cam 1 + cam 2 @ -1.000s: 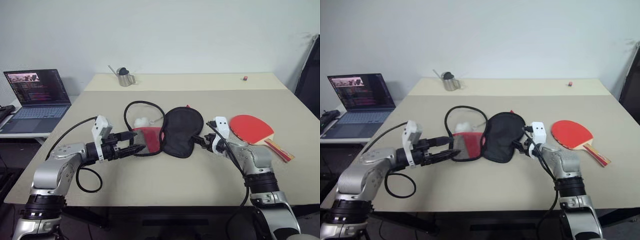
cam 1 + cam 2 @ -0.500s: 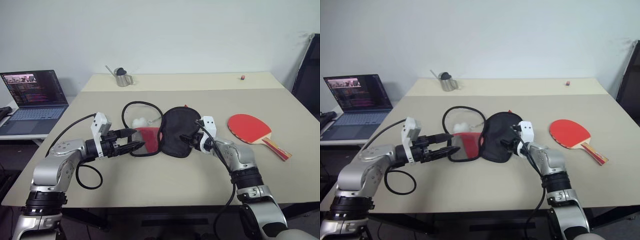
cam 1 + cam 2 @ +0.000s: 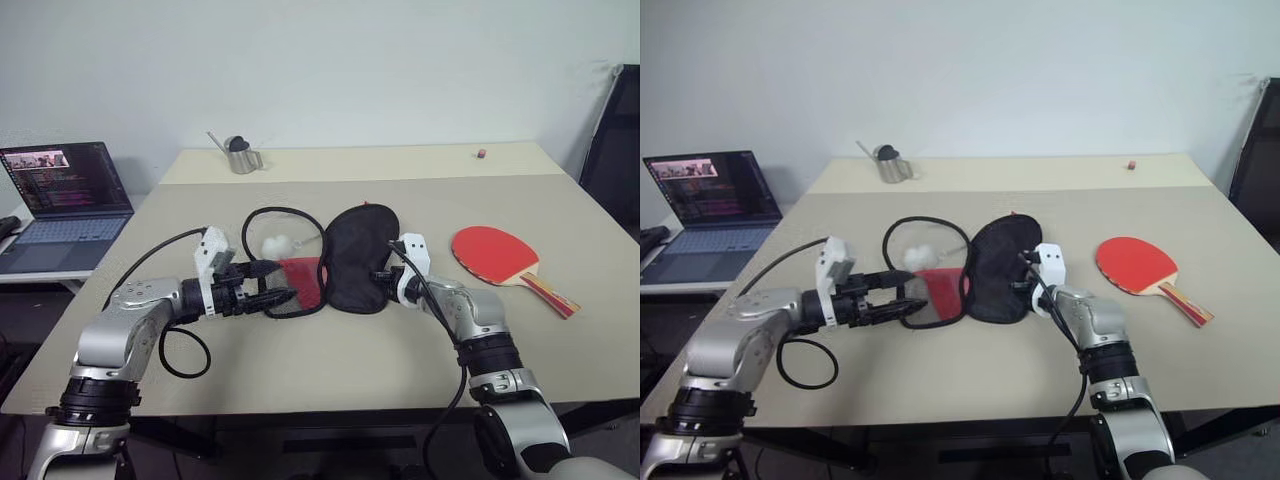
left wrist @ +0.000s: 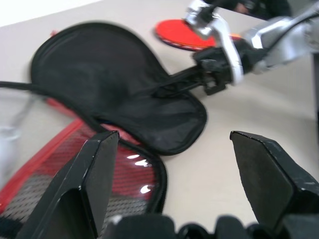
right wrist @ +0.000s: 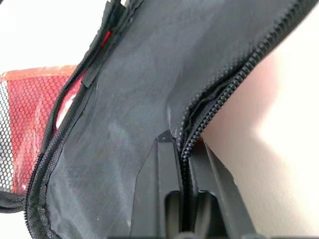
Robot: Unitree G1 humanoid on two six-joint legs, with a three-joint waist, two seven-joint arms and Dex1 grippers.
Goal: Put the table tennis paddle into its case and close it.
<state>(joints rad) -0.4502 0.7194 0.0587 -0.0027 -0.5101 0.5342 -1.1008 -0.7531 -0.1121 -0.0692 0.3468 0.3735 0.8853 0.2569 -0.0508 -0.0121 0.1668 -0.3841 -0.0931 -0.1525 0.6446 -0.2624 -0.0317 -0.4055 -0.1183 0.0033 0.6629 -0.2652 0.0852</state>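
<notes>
The case lies unzipped at mid-table, its black flap (image 3: 360, 258) spread to the right and its red mesh half (image 3: 302, 280) to the left. A thin black loop (image 3: 285, 208) curves out behind the red half around a white patch. My right gripper (image 5: 183, 144) is shut on the zipper rim at the flap's near right edge, also seen from the head (image 3: 381, 278). My left gripper (image 4: 172, 137) stands open, its fingertips just over the red mesh half's near left edge (image 3: 280, 282), holding nothing. The table tennis paddle (image 3: 490, 250) lies red face up to the right, handle pointing right and toward me.
An open laptop (image 3: 68, 190) sits on a side table at the left. A small metal pitcher (image 3: 240, 155) stands at the table's far left and a tiny red thing (image 3: 481, 153) at the far right. A dark chair (image 3: 612, 140) stands at the right edge.
My right gripper has slid left to the black flap's edge and shut on its zipper rim. The left gripper has stayed open by the red half. The head camera has shifted slightly.
</notes>
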